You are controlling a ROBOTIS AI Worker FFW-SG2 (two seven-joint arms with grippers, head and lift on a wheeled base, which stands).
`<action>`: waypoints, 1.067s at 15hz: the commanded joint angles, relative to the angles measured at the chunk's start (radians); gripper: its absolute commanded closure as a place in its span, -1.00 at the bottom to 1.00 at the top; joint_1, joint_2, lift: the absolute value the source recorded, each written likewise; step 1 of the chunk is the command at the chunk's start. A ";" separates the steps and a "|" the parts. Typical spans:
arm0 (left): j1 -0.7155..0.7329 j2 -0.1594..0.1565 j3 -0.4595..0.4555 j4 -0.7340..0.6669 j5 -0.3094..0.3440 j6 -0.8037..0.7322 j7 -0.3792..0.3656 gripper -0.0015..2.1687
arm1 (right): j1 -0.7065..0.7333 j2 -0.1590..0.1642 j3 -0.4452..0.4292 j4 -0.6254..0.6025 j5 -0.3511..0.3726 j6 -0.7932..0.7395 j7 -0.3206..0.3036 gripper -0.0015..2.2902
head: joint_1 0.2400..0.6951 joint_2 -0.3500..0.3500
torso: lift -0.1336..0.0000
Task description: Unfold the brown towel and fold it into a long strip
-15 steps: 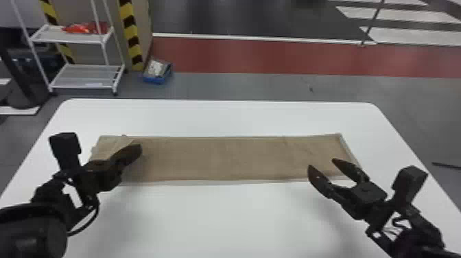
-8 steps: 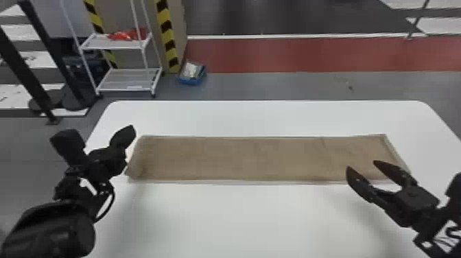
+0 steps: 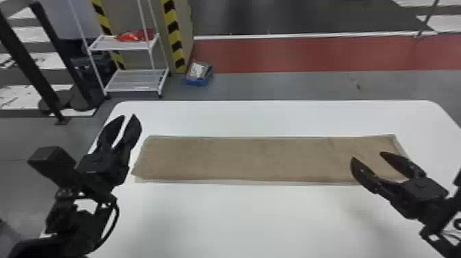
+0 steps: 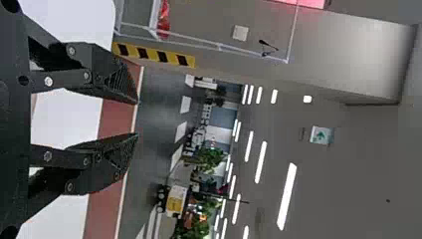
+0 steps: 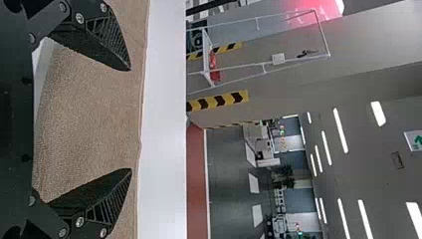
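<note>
One brown towel [image 3: 253,159] lies lengthwise from left to right.

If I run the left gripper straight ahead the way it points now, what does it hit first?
Probably nothing near: the left gripper points out past the far edge of the table, over the dark floor, and the way looks free. Its height above the table is unclear.
</note>
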 commanded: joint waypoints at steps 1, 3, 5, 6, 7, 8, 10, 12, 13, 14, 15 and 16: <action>0.105 -0.010 -0.054 -0.126 -0.083 -0.039 0.068 -0.96 | 0.069 0.011 0.062 -0.092 -0.003 -0.107 -0.084 -0.84 | 1.00 0.15 | -0.69; 0.177 -0.049 -0.097 -0.206 -0.183 -0.033 0.142 -0.96 | 0.109 0.014 0.129 -0.158 0.006 -0.129 -0.154 -0.84 | 1.00 0.12 | -0.69; 0.237 -0.055 -0.140 -0.257 -0.221 -0.024 0.179 -0.96 | 0.136 0.030 0.177 -0.212 0.030 -0.079 -0.190 -0.84 | 1.00 0.14 | -0.69; 0.252 -0.058 -0.158 -0.263 -0.241 -0.024 0.193 -0.96 | 0.152 0.033 0.204 -0.227 0.047 -0.073 -0.219 -0.84 | 1.00 0.15 | -0.69; 0.269 -0.061 -0.181 -0.267 -0.274 -0.020 0.214 -0.96 | 0.170 0.036 0.241 -0.244 0.072 -0.073 -0.257 -0.84 | 1.00 0.16 | -0.69; 0.281 -0.061 -0.197 -0.280 -0.278 -0.011 0.231 -0.96 | 0.193 0.043 0.264 -0.267 0.070 -0.049 -0.272 -0.84 | 1.00 0.17 | -0.69; 0.299 -0.062 -0.204 -0.301 -0.287 0.041 0.233 -0.96 | 0.245 0.043 0.303 -0.330 0.061 0.000 -0.292 -0.84 | 1.00 0.20 | -0.69; 0.319 -0.061 -0.200 -0.330 -0.292 0.050 0.233 -0.96 | 0.307 0.043 0.324 -0.374 0.064 -0.030 -0.297 -0.84 | 1.00 0.24 | -0.69; 0.327 -0.059 -0.189 -0.346 -0.297 0.050 0.233 -0.96 | 0.345 0.043 0.324 -0.397 0.062 -0.064 -0.298 -0.84 | 1.00 0.27 | -0.69; 0.338 -0.056 -0.174 -0.358 -0.297 0.050 0.233 -0.96 | 0.379 0.043 0.326 -0.411 0.062 -0.104 -0.305 -0.84 | 1.00 0.29 | -0.69; 0.345 -0.058 -0.157 -0.366 -0.297 0.050 0.233 -0.96 | 0.403 0.043 0.323 -0.417 0.062 -0.147 -0.312 -0.84 | 1.00 0.33 | -0.69; 0.352 -0.056 -0.143 -0.367 -0.295 0.047 0.233 -0.96 | 0.425 0.043 0.309 -0.420 0.059 -0.175 -0.317 -0.84 | 1.00 0.35 | -0.69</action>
